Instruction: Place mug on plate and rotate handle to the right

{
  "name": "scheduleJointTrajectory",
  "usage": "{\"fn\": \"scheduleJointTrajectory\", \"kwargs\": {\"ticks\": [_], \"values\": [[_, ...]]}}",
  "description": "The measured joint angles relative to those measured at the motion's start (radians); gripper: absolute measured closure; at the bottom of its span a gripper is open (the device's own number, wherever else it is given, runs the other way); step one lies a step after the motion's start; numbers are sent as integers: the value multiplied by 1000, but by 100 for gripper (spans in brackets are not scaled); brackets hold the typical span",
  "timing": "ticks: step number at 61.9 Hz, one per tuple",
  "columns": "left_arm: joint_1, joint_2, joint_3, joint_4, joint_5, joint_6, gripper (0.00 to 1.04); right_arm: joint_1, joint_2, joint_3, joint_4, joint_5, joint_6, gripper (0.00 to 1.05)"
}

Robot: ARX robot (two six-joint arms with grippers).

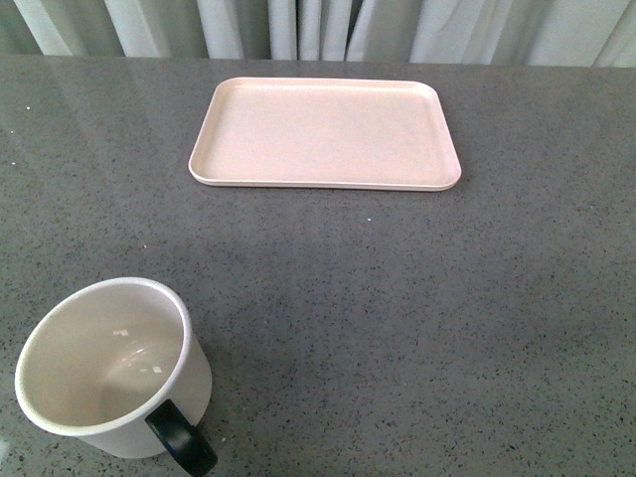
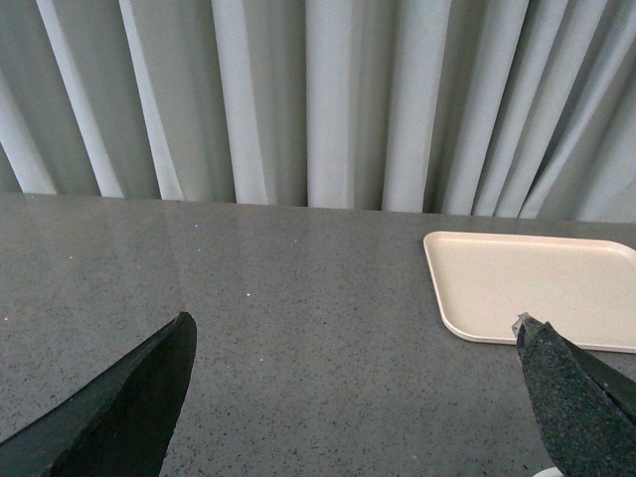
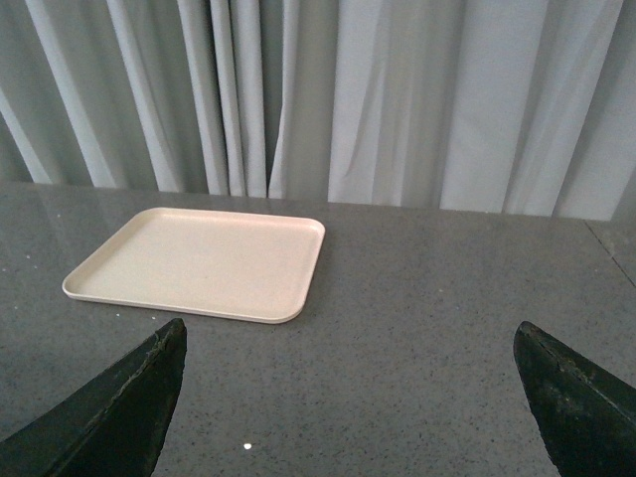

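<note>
A white mug with a cream inside stands upright on the grey table near the front left corner in the front view. Its black handle points toward the front edge, slightly right. The pale pink plate lies flat and bare at the back middle; it also shows as the plate and the plate in the wrist views. My left gripper is open over bare table. My right gripper is open too, with nothing between its fingers. Neither arm shows in the front view.
The grey speckled table spreads between mug and plate. Pale curtains hang along the table's far edge.
</note>
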Motion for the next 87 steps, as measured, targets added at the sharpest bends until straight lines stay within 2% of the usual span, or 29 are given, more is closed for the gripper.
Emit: {"fn": "scheduleJointTrajectory", "kwargs": {"ticks": [32, 36, 39, 48, 59, 87], "values": [[0, 5, 3, -7, -4, -6, 9, 0, 0, 0, 0, 0, 0, 9], [-9, 151, 114, -251, -13, -84, 9, 0, 0, 0, 0, 1, 0, 9], [-8, 282, 188, -317, 13, -101, 9, 0, 0, 0, 0, -1, 0, 9], [-8, 620, 354, -221, 127, -61, 9, 0, 0, 0, 0, 0, 0, 9], [-9, 909, 456, -229, 229, 58, 9, 0, 0, 0, 0, 0, 0, 9], [-125, 1118, 468, -188, 217, 105, 9, 0, 0, 0, 0, 0, 0, 9]]}}
